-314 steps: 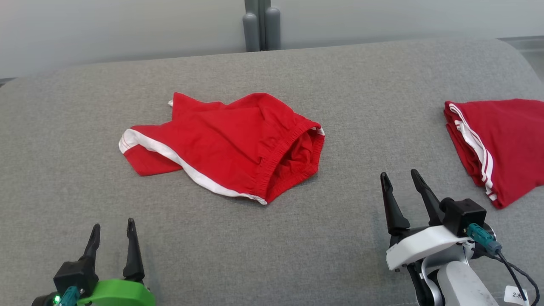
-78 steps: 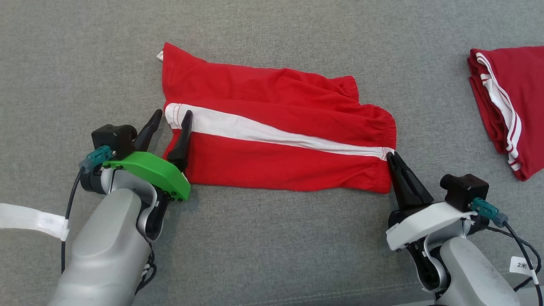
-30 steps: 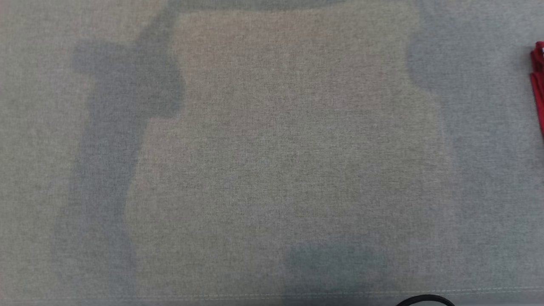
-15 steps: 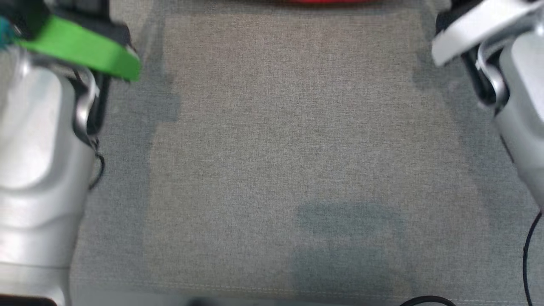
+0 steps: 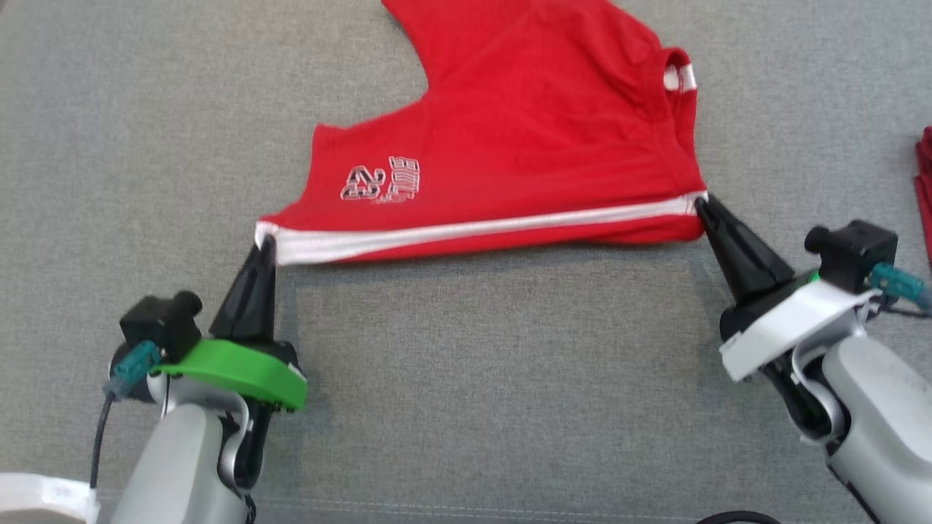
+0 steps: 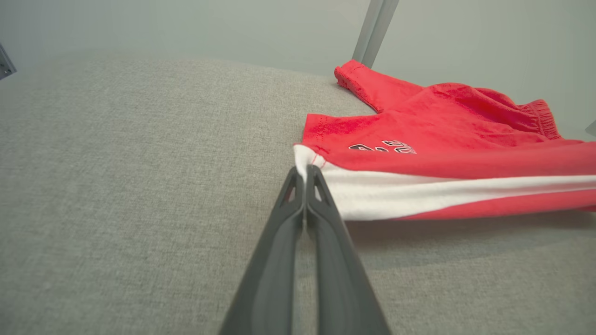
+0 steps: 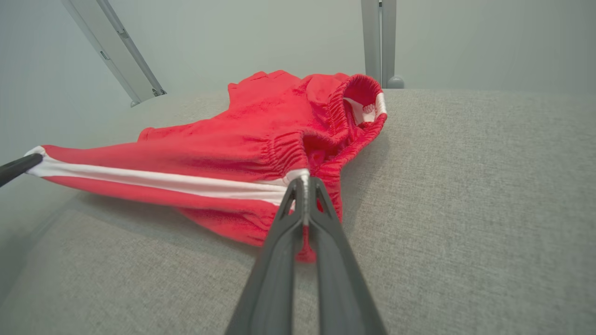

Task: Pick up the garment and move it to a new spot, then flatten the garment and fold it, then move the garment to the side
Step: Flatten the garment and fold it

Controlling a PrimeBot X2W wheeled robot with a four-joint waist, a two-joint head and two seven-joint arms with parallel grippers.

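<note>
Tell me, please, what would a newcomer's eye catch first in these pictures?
The bright red shorts on the grey cushion catch the eye first, in the middle and upper part of the head view. Their near edge, with a white stripe, is stretched and lifted between the left gripper, shut on the leg hem, and the right gripper, shut on the waistband end.

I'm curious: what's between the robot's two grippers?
The shorts, stretched along their white stripe from the left gripper to the right gripper, in the head view.
</note>
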